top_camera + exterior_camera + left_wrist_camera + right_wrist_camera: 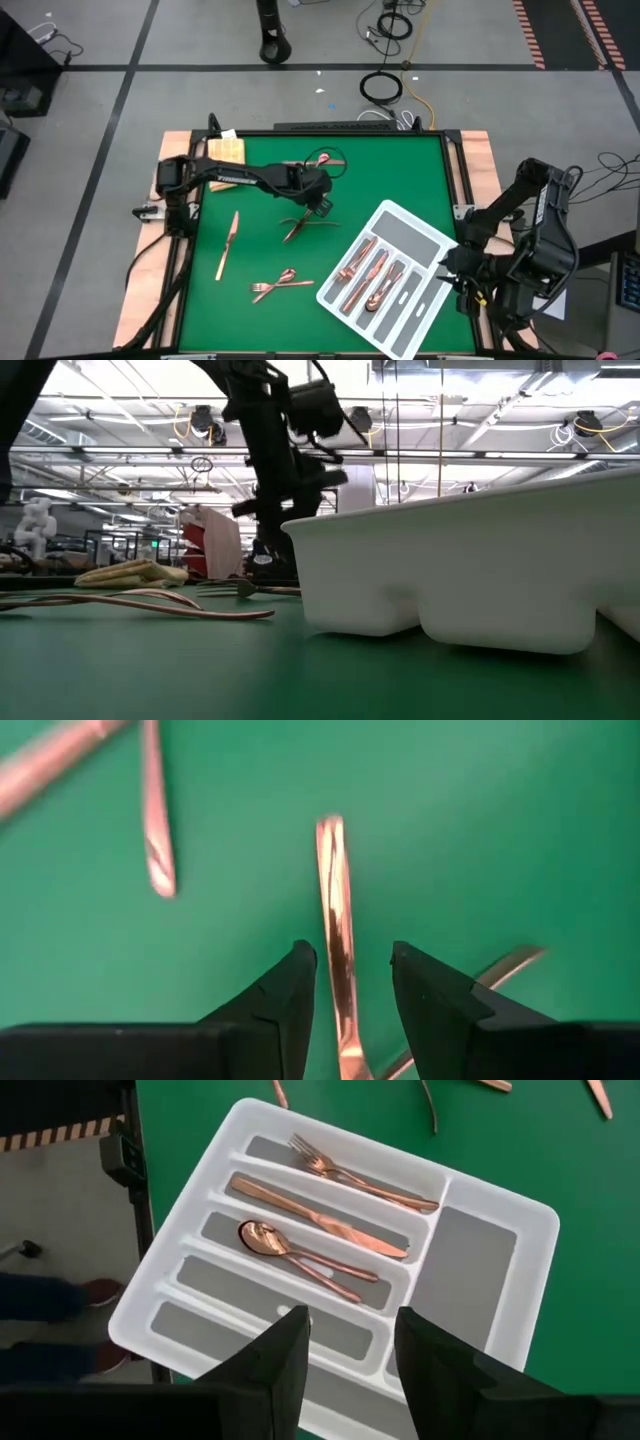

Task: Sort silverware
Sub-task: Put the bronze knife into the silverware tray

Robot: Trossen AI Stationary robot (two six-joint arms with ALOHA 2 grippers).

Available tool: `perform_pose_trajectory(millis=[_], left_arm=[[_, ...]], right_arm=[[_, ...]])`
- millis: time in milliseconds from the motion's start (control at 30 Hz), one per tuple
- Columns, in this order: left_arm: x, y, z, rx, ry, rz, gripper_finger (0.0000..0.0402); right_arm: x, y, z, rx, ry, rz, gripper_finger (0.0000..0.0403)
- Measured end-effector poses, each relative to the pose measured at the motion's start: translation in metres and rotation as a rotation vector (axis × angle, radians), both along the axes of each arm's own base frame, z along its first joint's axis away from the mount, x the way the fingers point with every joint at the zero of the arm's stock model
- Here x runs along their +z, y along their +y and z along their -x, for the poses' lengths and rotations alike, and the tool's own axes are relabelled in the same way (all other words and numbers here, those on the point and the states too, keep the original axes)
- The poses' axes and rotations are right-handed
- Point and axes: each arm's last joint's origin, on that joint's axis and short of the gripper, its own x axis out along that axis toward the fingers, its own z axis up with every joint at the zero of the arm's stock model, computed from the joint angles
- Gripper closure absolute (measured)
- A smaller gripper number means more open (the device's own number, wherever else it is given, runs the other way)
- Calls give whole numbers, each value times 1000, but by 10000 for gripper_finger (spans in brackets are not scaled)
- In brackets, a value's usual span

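Green mat [400,170], my left gripper [345,982] open astride a copper handle [335,900], its lower end cut off. Right gripper [350,1345] open over tray [490,1320] holding fork [350,1175], knife [320,1215], spoon [295,1258]. Warehouse room behind, blurry.

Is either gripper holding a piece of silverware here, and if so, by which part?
Nothing is held. The left gripper stands open astride a copper handle lying on the mat; the right gripper hovers empty over the tray.
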Motion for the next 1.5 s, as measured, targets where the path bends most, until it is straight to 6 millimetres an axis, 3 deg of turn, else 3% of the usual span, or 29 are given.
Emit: perform_pose_trajectory(millis=[200,533,667,800,867,1067,1233,1400,1500], left_arm=[[-29,-4,-2,-29,117,55,262],[-51,-6,-6,-86,173,90,268],[-63,-6,-7,-97,206,126,304],[-64,-6,-7,-97,210,120,367],[-61,-6,-7,-98,200,113,368],[-40,-7,-6,-92,137,92,368],[-6,-14,-2,-108,41,60,368],[48,-34,4,-260,-169,-58,368],[89,-58,6,-535,-357,-248,368]], right_arm=[[1,-1,-1,-47,-35,-10,264],[1,-1,-2,-147,-84,-51,264],[1,-1,-2,-163,-84,-63,264],[1,-1,-2,-168,-85,-67,264],[1,-1,-2,-176,-85,-72,264],[1,-1,-2,-188,-86,-81,264],[1,-1,-2,-180,-86,-75,264],[1,0,0,-131,-80,-48,264],[1,2,3,-98,-72,-40,264]])
